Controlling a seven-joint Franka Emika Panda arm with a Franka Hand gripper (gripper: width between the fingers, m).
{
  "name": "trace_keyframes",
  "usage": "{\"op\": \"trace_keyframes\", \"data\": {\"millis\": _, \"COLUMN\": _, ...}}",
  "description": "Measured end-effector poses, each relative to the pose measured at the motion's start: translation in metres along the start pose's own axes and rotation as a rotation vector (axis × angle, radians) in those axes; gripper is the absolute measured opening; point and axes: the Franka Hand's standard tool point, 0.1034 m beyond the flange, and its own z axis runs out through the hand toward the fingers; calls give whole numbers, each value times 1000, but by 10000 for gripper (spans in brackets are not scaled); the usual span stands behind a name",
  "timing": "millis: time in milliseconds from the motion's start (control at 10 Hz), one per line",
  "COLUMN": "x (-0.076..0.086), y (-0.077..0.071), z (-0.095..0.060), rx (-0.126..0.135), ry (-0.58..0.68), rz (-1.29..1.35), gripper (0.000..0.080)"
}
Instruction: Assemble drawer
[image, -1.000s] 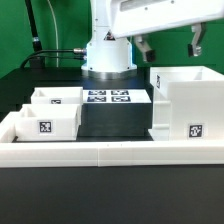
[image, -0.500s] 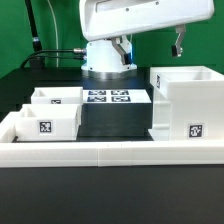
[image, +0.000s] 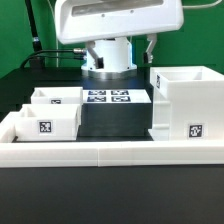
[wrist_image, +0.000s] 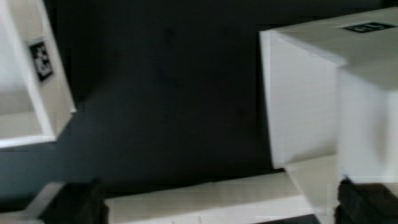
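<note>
The large white casing (image: 185, 105) stands on the exterior view's right, open side up, with a tag on its front. Two small white trays (image: 45, 122) (image: 58, 97) sit on the exterior view's left. My gripper (image: 120, 50) hangs high above the front of the table, open and empty, left of the casing. In the wrist view the gripper (wrist_image: 222, 205) is open, with a dark finger (wrist_image: 71, 200) at each lower corner. That view also shows the casing (wrist_image: 320, 100), a tagged tray (wrist_image: 22, 90) and dark table between them.
The marker board (image: 108, 97) lies flat between trays and casing. A long low white rail (image: 110, 152) runs across the front. Flat black table top lies behind it. The robot base (image: 108, 62) stands at the back.
The hand has swung steadily toward the exterior view's left, from above the casing to above the front of the table. The parts have not moved.
</note>
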Motion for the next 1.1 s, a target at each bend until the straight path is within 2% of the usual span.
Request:
{"op": "trace_keyframes", "data": {"millis": 200, "x": -7, "y": 33, "z": 10, "rx": -22, "ry": 8, "rz": 38, "gripper": 649}}
{"op": "trace_keyframes", "data": {"millis": 700, "x": -9, "y": 35, "z": 13, "rx": -26, "ry": -7, "rz": 10, "gripper": 649}}
{"op": "trace_keyframes", "data": {"millis": 800, "x": -13, "y": 39, "z": 17, "rx": -41, "ry": -62, "rz": -84, "gripper": 649}}
{"op": "trace_keyframes", "data": {"millis": 900, "x": -15, "y": 50, "z": 24, "rx": -36, "ry": -112, "rz": -63, "gripper": 649}}
{"op": "trace_keyframes", "data": {"millis": 1000, "x": -17, "y": 59, "z": 30, "rx": -42, "ry": -131, "rz": -14, "gripper": 649}}
{"op": "trace_keyframes", "data": {"millis": 1100, "x": -24, "y": 61, "z": 38, "rx": -49, "ry": -144, "rz": 1, "gripper": 649}}
